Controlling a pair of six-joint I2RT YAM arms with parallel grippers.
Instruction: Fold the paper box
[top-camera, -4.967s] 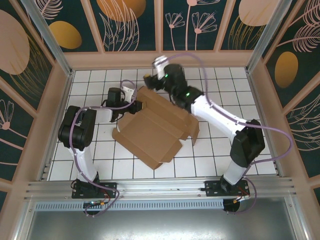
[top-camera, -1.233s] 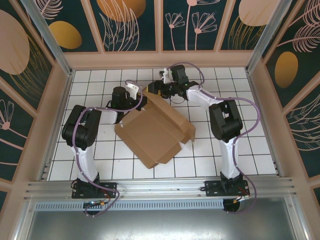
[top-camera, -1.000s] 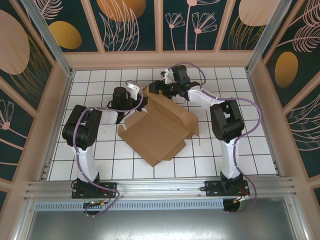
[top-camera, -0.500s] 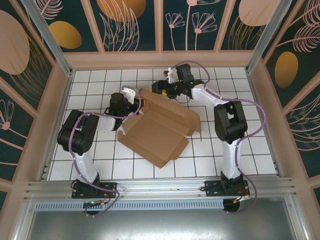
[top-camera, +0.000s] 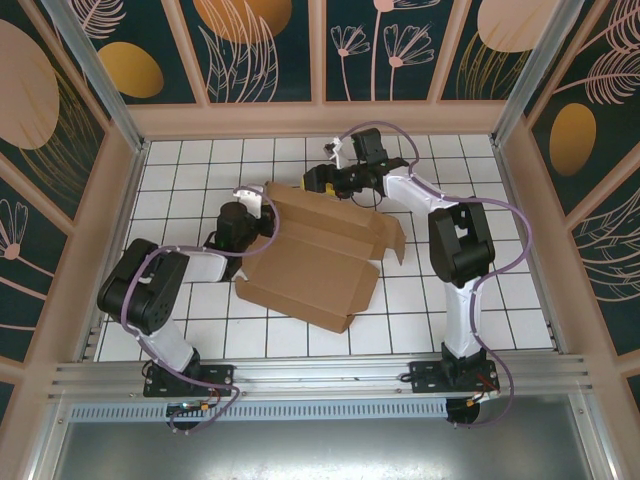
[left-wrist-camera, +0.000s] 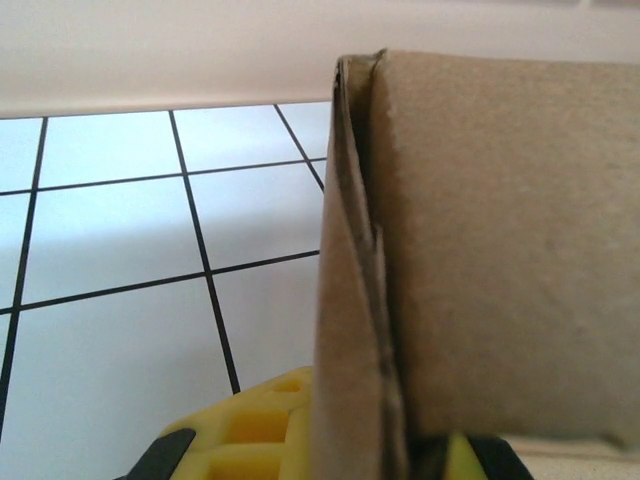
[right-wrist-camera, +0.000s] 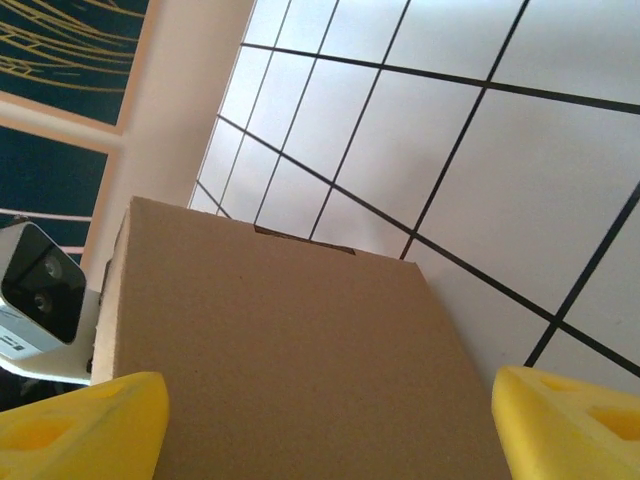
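Left gripper: it is closed on the left wall of the paper box; the doubled cardboard edge is pinched between the yellow fingers.
Right gripper: it is held wide apart around the far flap, which is not pressed.
Paper box: it is laid at the middle of the tiled floor, half formed.
Step in hand: the far flap is probably being folded inward.
Advice: the left wall should be held firmly while the flap is pushed slowly along its crease, so that the sheet is not dragged.
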